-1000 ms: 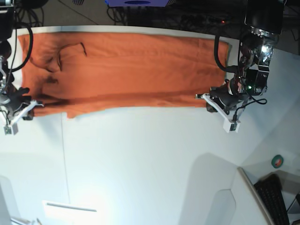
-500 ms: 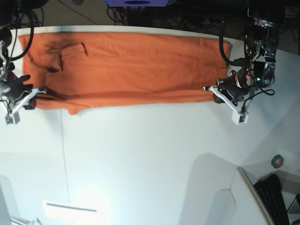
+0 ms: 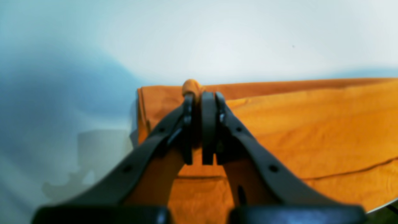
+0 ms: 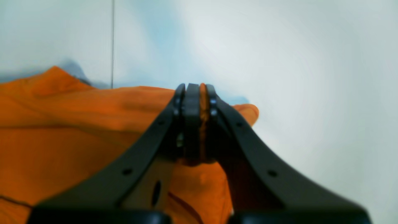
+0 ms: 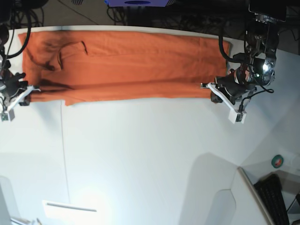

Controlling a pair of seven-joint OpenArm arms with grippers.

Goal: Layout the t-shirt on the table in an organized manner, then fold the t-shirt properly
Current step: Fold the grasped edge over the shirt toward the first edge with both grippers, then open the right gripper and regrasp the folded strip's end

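The orange t-shirt [image 5: 136, 61] lies as a long flat band along the far edge of the white table [image 5: 150, 154], its collar at the left end. My left gripper [image 5: 212, 93] is shut on the shirt's near right corner. In the left wrist view, cloth [image 3: 311, 130] bulges out past that gripper's [image 3: 202, 99] closed fingertips. My right gripper [image 5: 29, 93] is shut on the near left corner. The right wrist view shows an orange strip of t-shirt [image 4: 62, 124] pinched in this gripper [image 4: 196, 93].
A thin dark seam [image 5: 63, 150] runs down the table at left. A green tape roll [image 5: 278, 161] and a black keyboard [image 5: 274, 199] sit at the lower right past a raised panel [image 5: 215, 187]. Cables [image 5: 187, 18] hang behind the far edge.
Both grippers have drawn the shirt's near edge toward the far side of the table. The orange band is narrower and flatter than a second ago.
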